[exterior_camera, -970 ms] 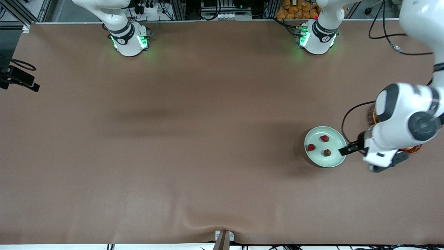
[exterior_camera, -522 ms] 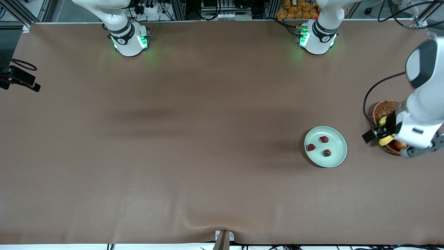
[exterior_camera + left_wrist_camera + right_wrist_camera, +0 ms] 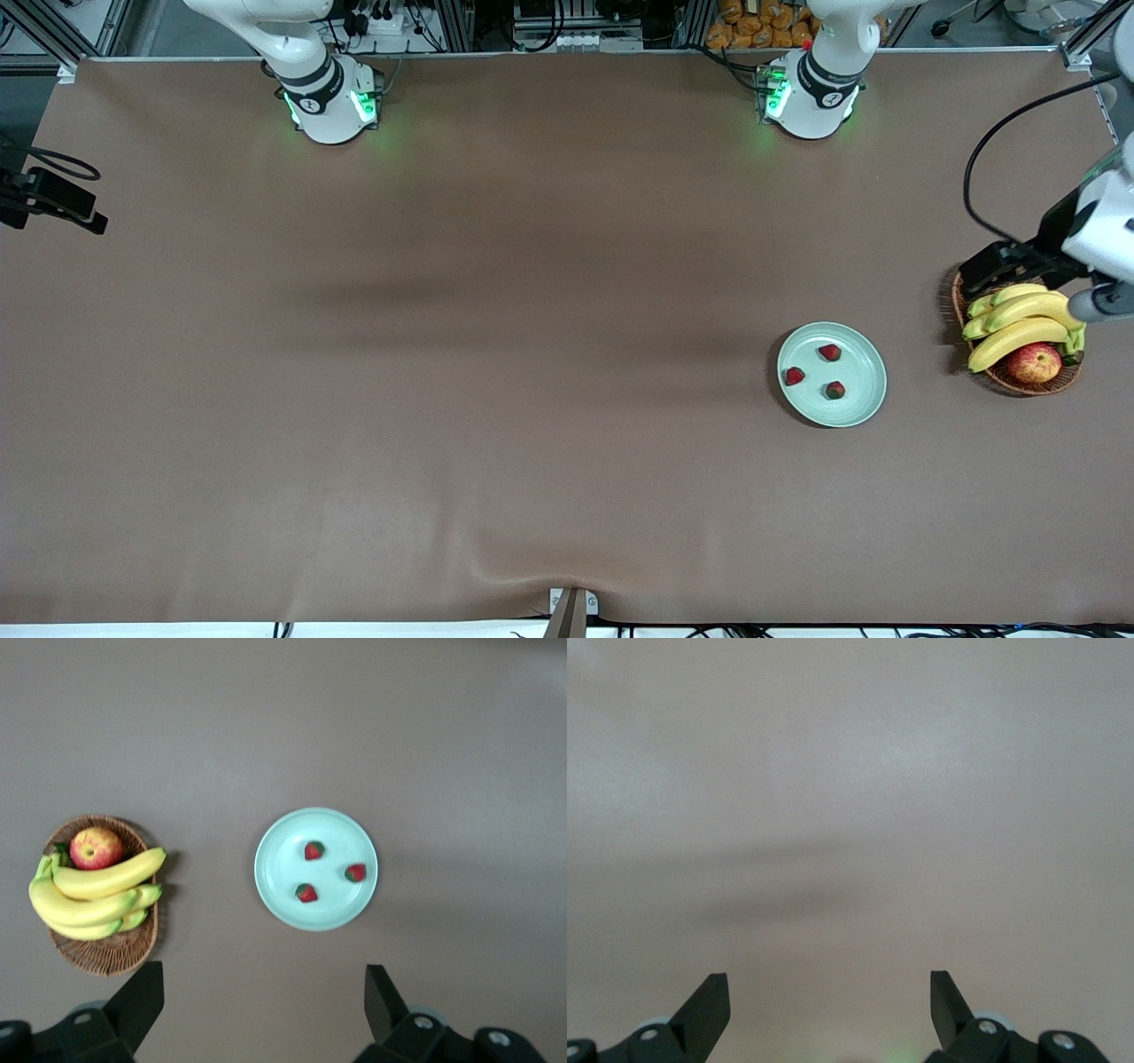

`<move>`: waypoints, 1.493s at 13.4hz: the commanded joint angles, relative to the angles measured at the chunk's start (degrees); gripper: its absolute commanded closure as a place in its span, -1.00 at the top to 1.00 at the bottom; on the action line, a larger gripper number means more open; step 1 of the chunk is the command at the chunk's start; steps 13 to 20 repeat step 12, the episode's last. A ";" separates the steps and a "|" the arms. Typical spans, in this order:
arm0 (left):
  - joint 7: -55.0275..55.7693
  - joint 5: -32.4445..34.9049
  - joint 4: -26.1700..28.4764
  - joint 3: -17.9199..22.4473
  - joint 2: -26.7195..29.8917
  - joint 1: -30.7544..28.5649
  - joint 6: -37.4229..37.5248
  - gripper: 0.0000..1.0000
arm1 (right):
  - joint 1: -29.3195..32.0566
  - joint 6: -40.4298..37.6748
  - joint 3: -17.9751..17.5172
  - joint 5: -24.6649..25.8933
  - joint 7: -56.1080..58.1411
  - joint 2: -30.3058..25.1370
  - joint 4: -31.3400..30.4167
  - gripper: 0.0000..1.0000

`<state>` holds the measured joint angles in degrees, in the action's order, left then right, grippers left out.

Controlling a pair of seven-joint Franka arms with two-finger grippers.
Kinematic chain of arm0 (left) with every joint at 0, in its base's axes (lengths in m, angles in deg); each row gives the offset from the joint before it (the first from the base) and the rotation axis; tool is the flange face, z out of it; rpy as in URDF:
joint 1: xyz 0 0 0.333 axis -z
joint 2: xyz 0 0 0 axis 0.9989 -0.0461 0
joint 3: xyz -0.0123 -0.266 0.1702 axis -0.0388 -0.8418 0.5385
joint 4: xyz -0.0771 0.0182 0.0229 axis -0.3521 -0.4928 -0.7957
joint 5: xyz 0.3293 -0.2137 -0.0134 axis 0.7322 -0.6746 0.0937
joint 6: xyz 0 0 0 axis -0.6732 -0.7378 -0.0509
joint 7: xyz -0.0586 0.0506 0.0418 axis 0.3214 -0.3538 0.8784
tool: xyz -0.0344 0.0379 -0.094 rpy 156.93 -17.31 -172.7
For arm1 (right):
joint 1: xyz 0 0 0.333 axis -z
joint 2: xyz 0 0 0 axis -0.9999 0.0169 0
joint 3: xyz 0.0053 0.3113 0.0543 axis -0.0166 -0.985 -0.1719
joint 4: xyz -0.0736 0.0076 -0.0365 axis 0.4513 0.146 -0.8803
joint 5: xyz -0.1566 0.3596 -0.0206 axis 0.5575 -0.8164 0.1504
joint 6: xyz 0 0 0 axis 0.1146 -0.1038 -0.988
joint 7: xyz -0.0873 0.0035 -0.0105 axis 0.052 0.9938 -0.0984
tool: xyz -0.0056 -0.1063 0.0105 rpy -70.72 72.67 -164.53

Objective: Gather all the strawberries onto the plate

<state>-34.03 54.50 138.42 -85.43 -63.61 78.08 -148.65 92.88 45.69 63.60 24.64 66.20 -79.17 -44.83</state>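
Left gripper (image 3: pixel 257 1014), jaws spread and empty, hangs high over the basket (image 3: pixel 1010 379), with all three strawberries (image 3: pixel 314 850) below it in the plate (image 3: pixel 275 868), so just hold clear while the right gripper (image 3: pixel 829 1010), also spread, waits over bare table.

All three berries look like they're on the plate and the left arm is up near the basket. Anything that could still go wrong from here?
1. The left end effector, open and empty, hangs over the basket rim; a low move could clip the bananas.
2. The strawberries lie loose on the plate; a nudge might roll them off.
The right end effector waits, open.
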 commanded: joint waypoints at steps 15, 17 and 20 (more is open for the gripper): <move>-5.01 -4.90 8.77 9.80 10.15 7.96 3.51 1.00 | -0.07 3.30 -0.01 0.27 -0.11 0.12 -0.61 1.00; -5.01 -4.90 8.77 9.80 10.15 7.96 3.51 1.00 | -0.07 3.30 -0.01 0.27 -0.11 0.12 -0.61 1.00; -5.01 -4.90 8.77 9.80 10.15 7.96 3.51 1.00 | -0.07 3.30 -0.01 0.27 -0.11 0.12 -0.61 1.00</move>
